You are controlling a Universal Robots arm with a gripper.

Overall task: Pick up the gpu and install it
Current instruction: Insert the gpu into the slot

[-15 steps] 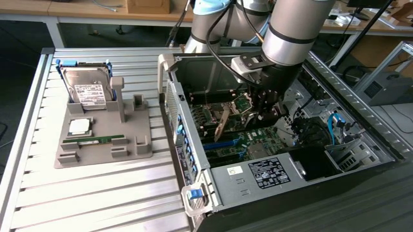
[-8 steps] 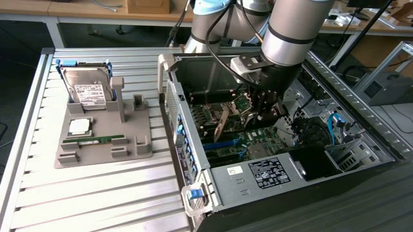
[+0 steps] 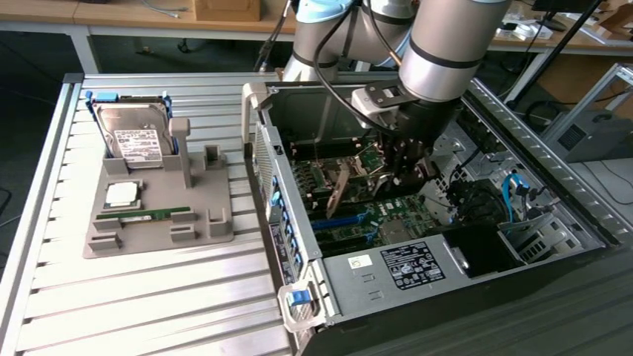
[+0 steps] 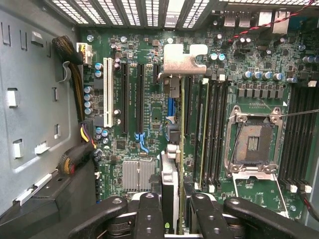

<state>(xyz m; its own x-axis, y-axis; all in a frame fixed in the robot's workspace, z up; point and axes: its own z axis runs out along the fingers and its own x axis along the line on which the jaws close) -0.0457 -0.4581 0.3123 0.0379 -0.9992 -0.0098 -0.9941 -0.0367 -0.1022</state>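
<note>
reaching down from the top of the exterior view, the arm (image 3: 450, 48) has its gripper (image 3: 401, 174) inside the open pc case (image 3: 396, 267), low over the motherboard (image 3: 396, 219). a green card, the gpu (image 3: 339, 191), stands on edge at the fingertips, leaning slightly, just above the blue slots (image 3: 342, 221). the case lies on its side on a slatted metal table (image 3: 148, 297). to the exterior view's left, well apart from the case, a grey holder (image 3: 158, 215) carries a hard drive (image 3: 133, 133), a cpu (image 3: 121, 194) and a ram stick (image 3: 144, 215).

the wrist view looks straight down at the motherboard (image 4: 149, 119). the gripper (image 4: 177, 209) has its black fingers (image 4: 149, 214) closed on the gpu (image 4: 175, 149), seen edge-on as a thin strip running away from the fingers, with its silver bracket (image 4: 182, 59) at the far end near the case's vented rear wall (image 4: 149, 10). the card sits over the board between the long black slots (image 4: 132, 99) and the ram slots (image 4: 209, 129); whether its edge is already seated cannot be told. the empty cpu socket (image 4: 254, 142) lies further off beside the ram slots, and a bundle of cables (image 4: 75, 74) runs along the grey case wall (image 4: 30, 99).
</note>
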